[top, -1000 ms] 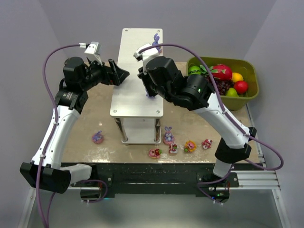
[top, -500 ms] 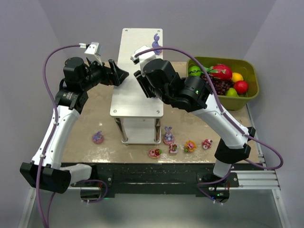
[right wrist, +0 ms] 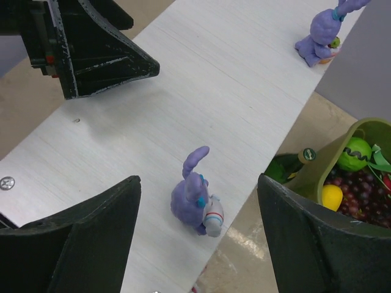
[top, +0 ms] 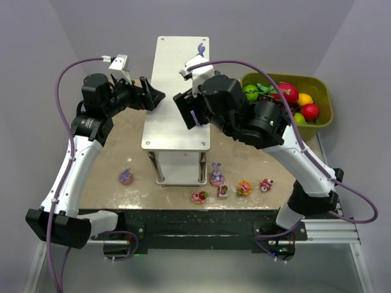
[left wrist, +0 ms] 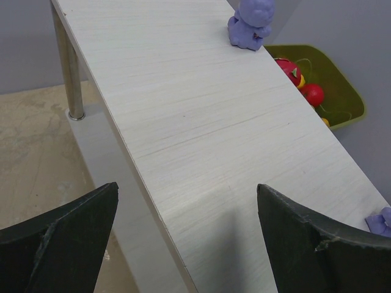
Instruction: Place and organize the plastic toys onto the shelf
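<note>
The shelf (top: pixel 174 67) stands mid-table, its pale top board (right wrist: pixel 232 79) filling both wrist views. A purple bunny (right wrist: pixel 197 198) stands free on the board near its right edge, below my open right gripper (right wrist: pixel 198 183) and touching neither finger. In the top view my right gripper (top: pixel 190 113) hides this bunny. A second bunny (top: pixel 200 50) stands at the board's far right corner. My left gripper (top: pixel 156 96) hangs open and empty at the shelf's left edge. More plastic toys lie on the table: a bunny (top: pixel 126 177) at the left, another (top: pixel 216 175), and small pieces (top: pixel 244 187).
An olive-green bin (top: pixel 324 91) of larger fruits sits at the back right, close to my right arm. The shelf's metal legs (top: pixel 157 166) and lower tier (top: pixel 180 168) face the front. Purple cables loop over both arms.
My right gripper has opened and let go of the bunny, which now stands on the shelf top. The right arm has lifted and shifted slightly right. The left arm has not moved.
</note>
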Action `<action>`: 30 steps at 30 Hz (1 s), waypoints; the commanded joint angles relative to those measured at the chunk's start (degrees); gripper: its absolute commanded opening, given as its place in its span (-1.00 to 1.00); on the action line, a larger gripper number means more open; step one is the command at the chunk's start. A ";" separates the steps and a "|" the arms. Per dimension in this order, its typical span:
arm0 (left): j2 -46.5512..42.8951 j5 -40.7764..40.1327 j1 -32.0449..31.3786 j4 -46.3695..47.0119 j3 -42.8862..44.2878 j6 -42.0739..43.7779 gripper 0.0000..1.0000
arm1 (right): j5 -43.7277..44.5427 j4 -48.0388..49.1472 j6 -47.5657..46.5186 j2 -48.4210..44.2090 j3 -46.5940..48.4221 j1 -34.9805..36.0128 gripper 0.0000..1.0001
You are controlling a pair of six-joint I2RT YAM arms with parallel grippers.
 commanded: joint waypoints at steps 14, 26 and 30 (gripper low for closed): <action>-0.19 0.56 0.33 0.41 1.53 1.08 0.99 | -6.00 6.90 1.70 -7.01 -12.33 0.16 0.71; -0.28 0.38 0.33 0.06 1.61 1.43 0.99 | 0.15 8.22 1.09 -4.55 -16.28 -0.45 0.59; -0.28 0.20 0.33 -0.02 1.61 1.70 0.99 | 0.50 8.83 1.53 -4.55 -17.16 -1.06 0.43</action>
